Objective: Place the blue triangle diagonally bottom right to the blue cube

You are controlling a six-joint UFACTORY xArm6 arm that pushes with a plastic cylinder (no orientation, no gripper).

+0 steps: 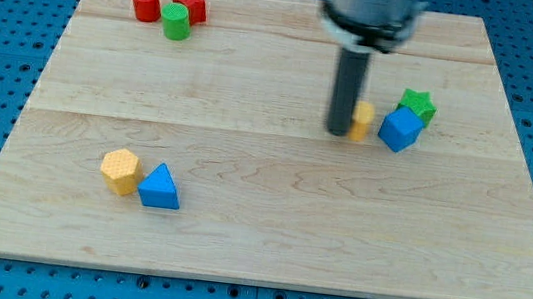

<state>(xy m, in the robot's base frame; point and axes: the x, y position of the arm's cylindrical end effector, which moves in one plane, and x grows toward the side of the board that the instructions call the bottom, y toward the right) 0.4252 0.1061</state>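
Wooden board [268, 220]: blue triangle [159, 188] apex points toward view's top.

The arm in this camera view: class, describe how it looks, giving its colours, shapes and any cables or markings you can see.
The arm's end is a broad, round, grey and black housing, cut off by the view's top. From it hangs a straight dark cylindrical rod, plain and unmarked, ending in my tip. No cables, labels or pincer show.

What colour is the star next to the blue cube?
Green. The star sits just above the blue cube in the camera view.
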